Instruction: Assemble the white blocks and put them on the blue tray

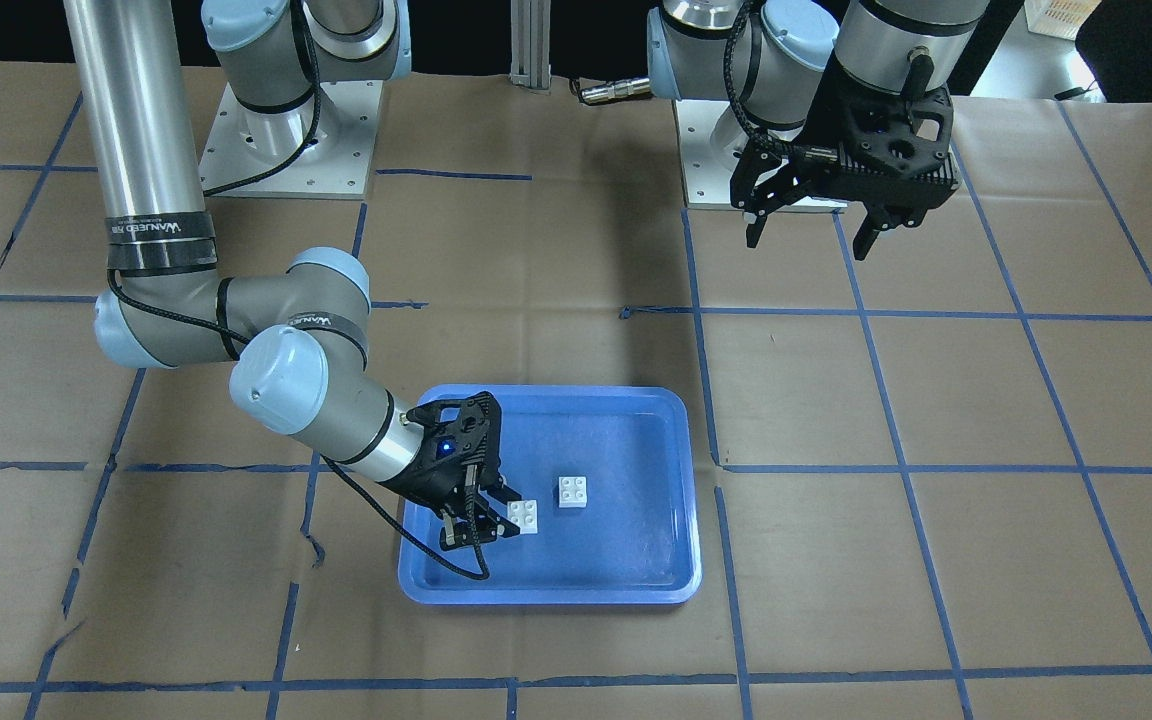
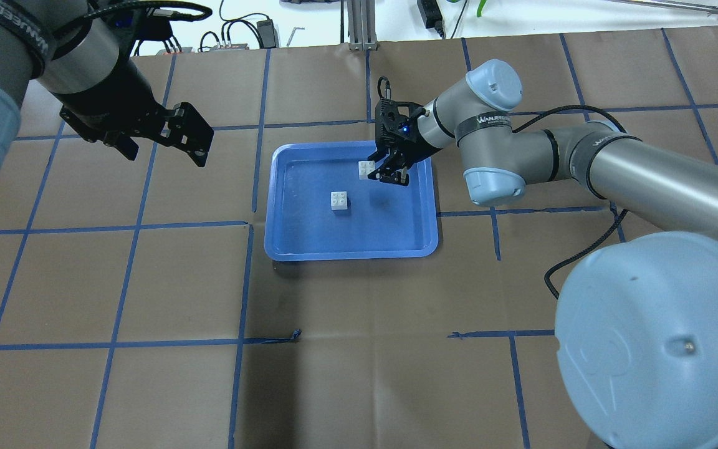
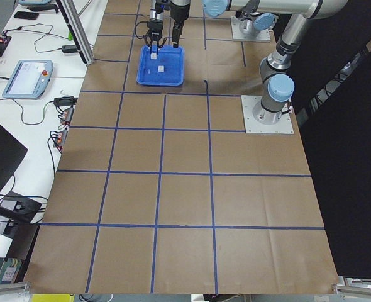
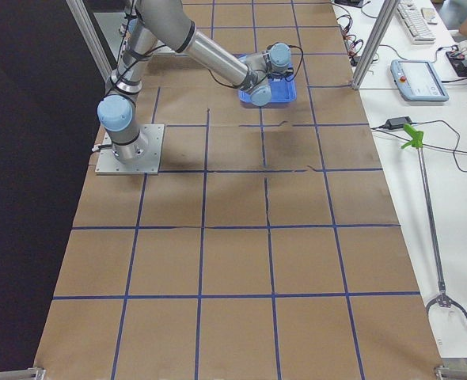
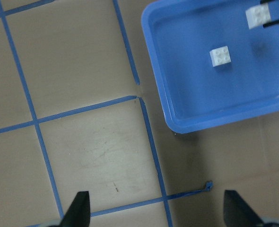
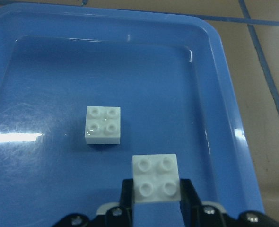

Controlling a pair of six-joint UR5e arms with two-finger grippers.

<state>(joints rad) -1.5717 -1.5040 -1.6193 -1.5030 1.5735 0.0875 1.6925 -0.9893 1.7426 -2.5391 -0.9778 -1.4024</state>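
One white block [image 6: 156, 177], studs up, sits clamped in the right gripper [image 6: 157, 189]. The other block [image 6: 103, 125] lies flat just ahead of it, on the blue tray [image 6: 224, 94] beneath.

Only legible thing is the WANJEED brand, white letters on the black strap [image 1: 158, 230] round the right arm's long tube, another strap [image 1: 322, 322] near its wrist, and partly on the left arm's strap [image 2: 20, 30].

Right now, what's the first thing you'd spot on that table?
The blue tray in the middle of the brown table pops out first. Inside it, the right gripper pinches one white block near the tray's edge, and the other block sits loose nearby, not touching. The left gripper hangs open off to the side, holding nothing.
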